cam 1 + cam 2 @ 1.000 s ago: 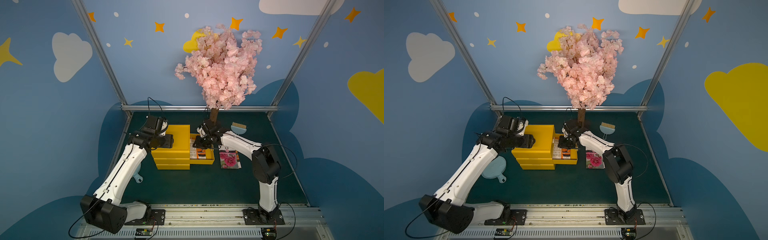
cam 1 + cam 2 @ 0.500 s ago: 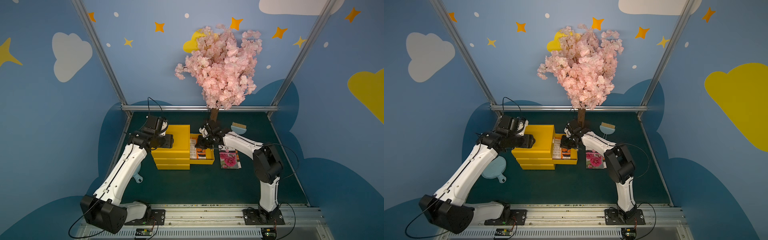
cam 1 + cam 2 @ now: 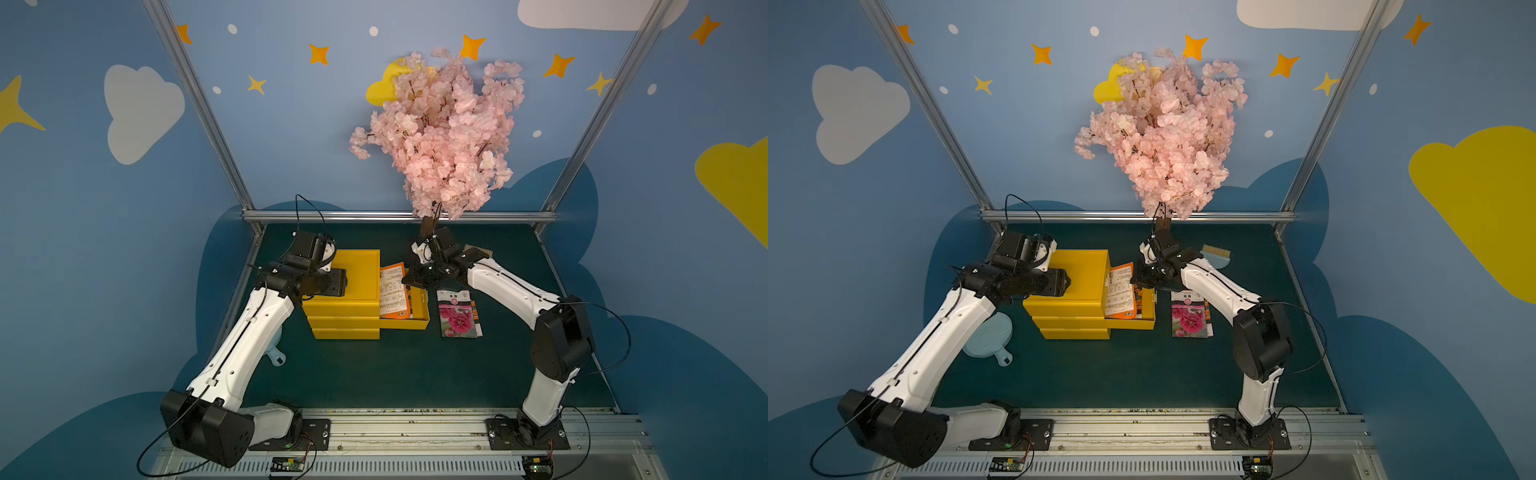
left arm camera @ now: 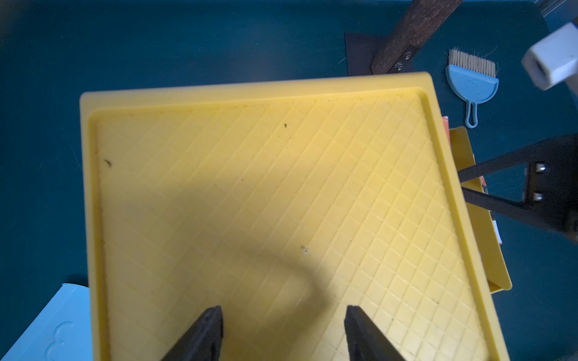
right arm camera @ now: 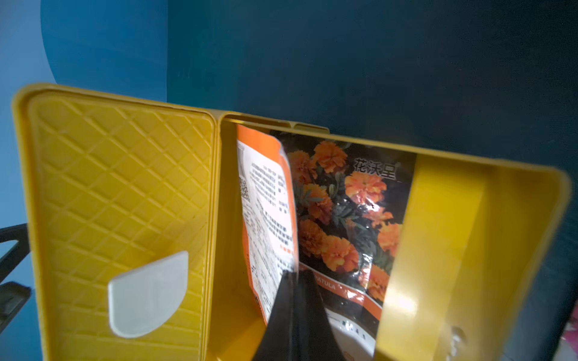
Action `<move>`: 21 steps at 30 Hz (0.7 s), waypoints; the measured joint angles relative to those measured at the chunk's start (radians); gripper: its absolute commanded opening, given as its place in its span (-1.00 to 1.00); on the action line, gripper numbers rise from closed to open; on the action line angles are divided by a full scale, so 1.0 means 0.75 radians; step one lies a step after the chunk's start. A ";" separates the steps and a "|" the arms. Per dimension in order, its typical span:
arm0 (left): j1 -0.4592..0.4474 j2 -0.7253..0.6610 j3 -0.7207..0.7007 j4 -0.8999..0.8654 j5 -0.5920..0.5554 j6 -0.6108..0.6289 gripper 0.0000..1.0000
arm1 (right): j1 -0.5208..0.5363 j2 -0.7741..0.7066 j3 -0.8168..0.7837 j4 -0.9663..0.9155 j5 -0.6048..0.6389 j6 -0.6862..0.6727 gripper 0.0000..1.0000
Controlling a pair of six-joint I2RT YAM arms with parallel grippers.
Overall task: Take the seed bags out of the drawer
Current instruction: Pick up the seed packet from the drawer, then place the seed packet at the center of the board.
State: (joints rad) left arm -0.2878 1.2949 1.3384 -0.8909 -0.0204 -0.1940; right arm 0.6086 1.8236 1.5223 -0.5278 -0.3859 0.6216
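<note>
Text-backed seed bag [image 5: 269, 218] (probably light, limp, slippery) is tilting up in the drawer [image 5: 469, 218] over a marigold bag [image 5: 344, 203]. Your right gripper [image 5: 295, 276] is pinching its edge, jaws closed. Pink bag [image 3: 457, 318] is lying at the drawer's three o'clock. Your left gripper [image 4: 283, 312] is hanging, jaws apart, over the cabinet [image 4: 250, 187].

marigold bag [image 5: 341, 206] partly behind white-backed bag [image 5: 269, 212]

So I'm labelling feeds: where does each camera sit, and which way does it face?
Top views: stereo pair high in front, looking down at the mat; left arm and right arm show.
Left wrist: looks down on the cabinet top; open left gripper shows.
Right wrist: looks along the shut right gripper pinching a seed bag in the drawer.
Wrist views share the cabinet top.
</note>
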 measured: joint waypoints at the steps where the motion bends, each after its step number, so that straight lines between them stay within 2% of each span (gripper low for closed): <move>1: 0.000 0.000 0.000 0.000 0.001 0.000 0.33 | -0.007 -0.004 0.000 -0.010 0.000 -0.004 -1.00; 13: 0.000 0.003 0.002 -0.001 0.001 0.000 0.33 | -0.125 -0.185 -0.068 -0.097 -0.016 -0.073 -1.00; 21: 0.000 0.010 0.008 -0.002 0.004 0.000 0.33 | -0.278 -0.352 -0.219 -0.132 -0.073 -0.140 -1.00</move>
State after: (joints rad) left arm -0.2878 1.3022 1.3445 -0.8921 -0.0177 -0.1940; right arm 0.4000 1.5597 1.3579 -0.6266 -0.4408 0.5163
